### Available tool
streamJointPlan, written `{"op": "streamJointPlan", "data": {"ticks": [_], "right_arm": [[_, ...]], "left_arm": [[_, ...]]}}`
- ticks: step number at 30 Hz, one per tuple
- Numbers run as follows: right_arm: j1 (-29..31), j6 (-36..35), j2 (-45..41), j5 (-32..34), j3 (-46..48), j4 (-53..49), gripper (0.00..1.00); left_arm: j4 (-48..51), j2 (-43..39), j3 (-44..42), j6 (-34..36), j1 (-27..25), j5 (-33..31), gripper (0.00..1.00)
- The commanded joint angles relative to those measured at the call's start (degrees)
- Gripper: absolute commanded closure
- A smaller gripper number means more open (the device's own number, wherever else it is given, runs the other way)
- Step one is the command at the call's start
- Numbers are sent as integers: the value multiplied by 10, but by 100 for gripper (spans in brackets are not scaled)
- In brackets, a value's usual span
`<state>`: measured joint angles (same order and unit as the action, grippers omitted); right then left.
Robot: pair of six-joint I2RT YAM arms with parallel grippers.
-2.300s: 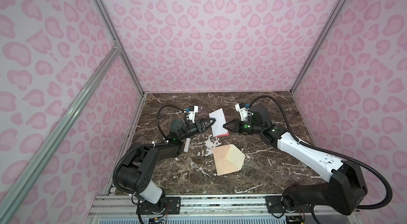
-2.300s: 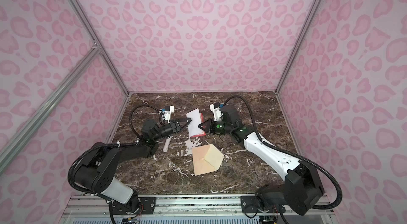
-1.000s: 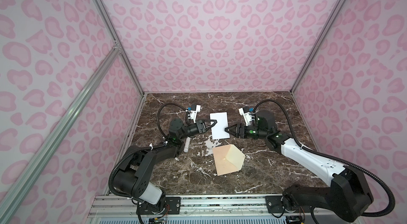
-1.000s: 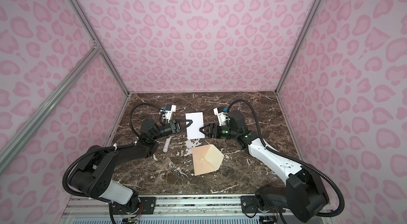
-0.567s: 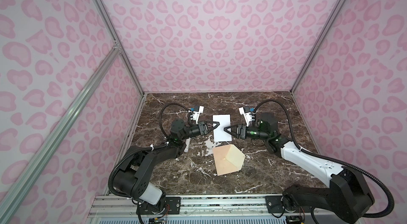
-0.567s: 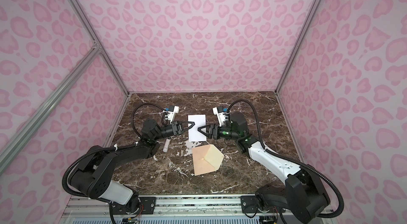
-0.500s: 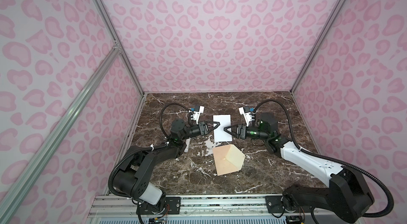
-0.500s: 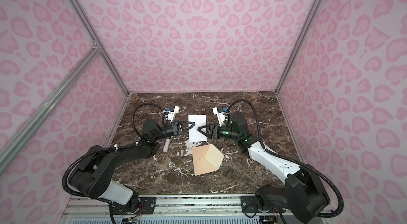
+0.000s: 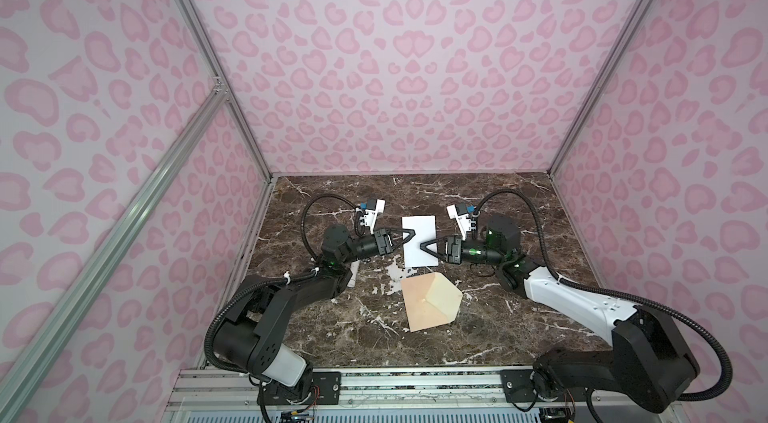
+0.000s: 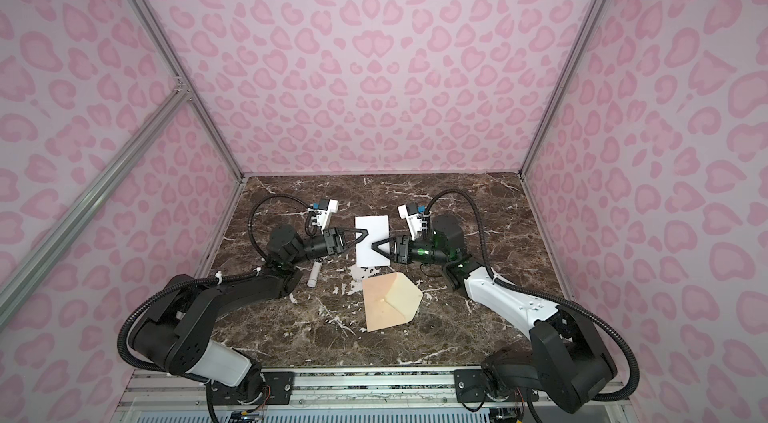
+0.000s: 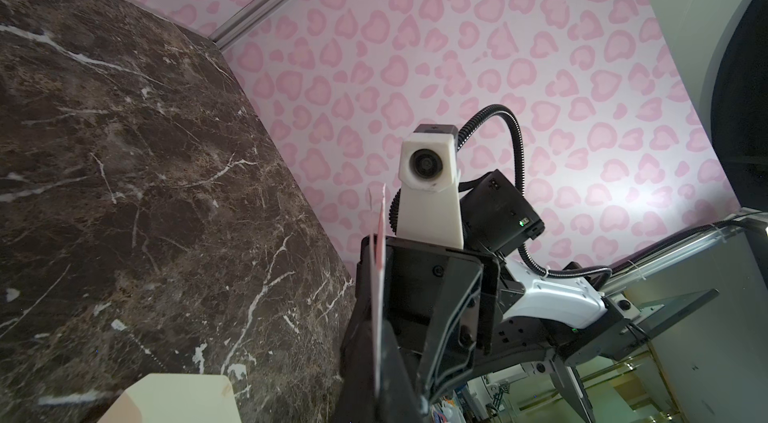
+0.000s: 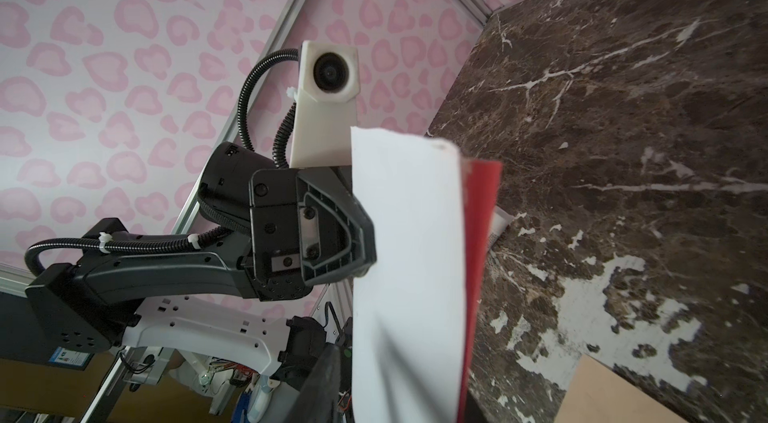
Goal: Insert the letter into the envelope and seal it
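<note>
The left hand (image 9: 412,233) clamps the flat white rectangular card letter (image 9: 427,227); the right hand (image 9: 423,245) straddles its opposite edge, jaws partly apart.

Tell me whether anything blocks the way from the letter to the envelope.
Nothing visible does. The letter, held in the left gripper, has only table top between it and the envelope.

Two grippers were counted: one left gripper (image 9: 412,232) and one right gripper (image 9: 423,245). There was one letter (image 9: 417,254), one envelope (image 9: 432,306) and one small white tube (image 10: 314,274), which made three loose things altogether.
</note>
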<state>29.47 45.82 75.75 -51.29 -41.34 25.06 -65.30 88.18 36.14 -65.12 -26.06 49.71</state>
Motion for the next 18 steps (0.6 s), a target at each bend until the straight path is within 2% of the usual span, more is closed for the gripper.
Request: {"op": "streamJointPlan", "data": {"ticks": [1,12,18], "right_arm": [[2,3,-1,-7,5,24,68],[4,3,-6,3,1,7,84],[5,3,-5,9,-2,-7,96]], "left_arm": [[-33,2,6,-3,0,11,97],[-33,3,2,2,0,11,96],[-27,-5,0,9,0,14,88]]}}
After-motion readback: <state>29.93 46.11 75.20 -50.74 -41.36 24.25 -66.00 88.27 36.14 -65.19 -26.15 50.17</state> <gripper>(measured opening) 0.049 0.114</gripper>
